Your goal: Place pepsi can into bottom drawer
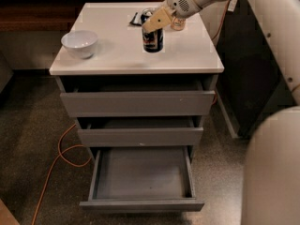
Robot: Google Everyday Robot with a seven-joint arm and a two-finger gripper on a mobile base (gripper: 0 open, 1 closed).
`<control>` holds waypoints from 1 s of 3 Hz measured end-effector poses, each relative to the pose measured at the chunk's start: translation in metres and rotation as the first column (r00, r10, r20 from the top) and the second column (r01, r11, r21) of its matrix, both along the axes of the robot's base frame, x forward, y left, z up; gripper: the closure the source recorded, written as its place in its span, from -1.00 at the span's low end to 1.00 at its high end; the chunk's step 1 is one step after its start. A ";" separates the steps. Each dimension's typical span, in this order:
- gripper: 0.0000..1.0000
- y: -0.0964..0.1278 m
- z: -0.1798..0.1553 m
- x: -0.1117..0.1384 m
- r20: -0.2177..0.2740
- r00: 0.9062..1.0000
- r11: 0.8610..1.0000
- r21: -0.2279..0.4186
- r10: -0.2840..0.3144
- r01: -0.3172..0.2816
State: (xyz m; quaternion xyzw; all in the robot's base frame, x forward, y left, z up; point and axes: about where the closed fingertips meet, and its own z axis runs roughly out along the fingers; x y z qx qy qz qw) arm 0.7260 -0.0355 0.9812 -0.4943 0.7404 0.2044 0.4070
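Note:
The pepsi can [153, 39], dark blue with a silver top, is toward the front middle of the white cabinet top [117, 55]. My gripper [157, 20] reaches in from the upper right and is shut on the can's upper part, with a tan finger [156, 19] across its front. The can's base is at or just above the surface. The bottom drawer [143, 204] is pulled open below, a shallow grey tray with nothing in it. The two grey drawers above it are nearly closed.
A white bowl [79, 43] sits on the left of the cabinet top. A gold/tan can [177, 24] and a small dark packet [135, 19] lie behind the pepsi can. An orange cable [61, 158] loops on the floor at the left. My own arm [272, 168] fills the right side.

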 end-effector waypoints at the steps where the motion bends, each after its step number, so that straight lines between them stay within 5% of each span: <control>1: 1.00 -0.002 0.001 -0.042 0.009 0.999 0.999 -0.010 0.052 -0.052; 3: 1.00 -0.004 -0.015 -0.118 0.083 0.990 0.989 0.086 0.117 -0.124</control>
